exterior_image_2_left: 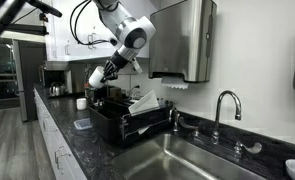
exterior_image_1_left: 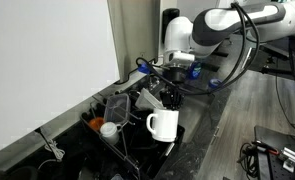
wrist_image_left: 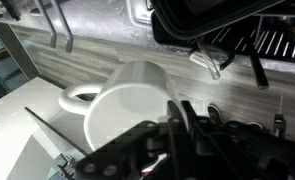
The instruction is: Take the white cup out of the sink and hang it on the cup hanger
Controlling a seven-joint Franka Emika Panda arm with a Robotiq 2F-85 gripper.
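- Plainly, the white cup (exterior_image_1_left: 164, 124) is out of the sink (exterior_image_2_left: 192, 162). It is held in the air over the end of the cup hanger (exterior_image_1_left: 122, 112), handle turned toward it.
- It neither hangs from a bar nor stands on the dark bench (exterior_image_1_left: 202, 140).
- The claw (exterior_image_1_left: 169, 97) is closed on the cup's rim, holding it.
- The wrist view shows the cup mid-frame, its loop handle to the left.
- A flat white piece (exterior_image_2_left: 144, 102) leans in the hanger.
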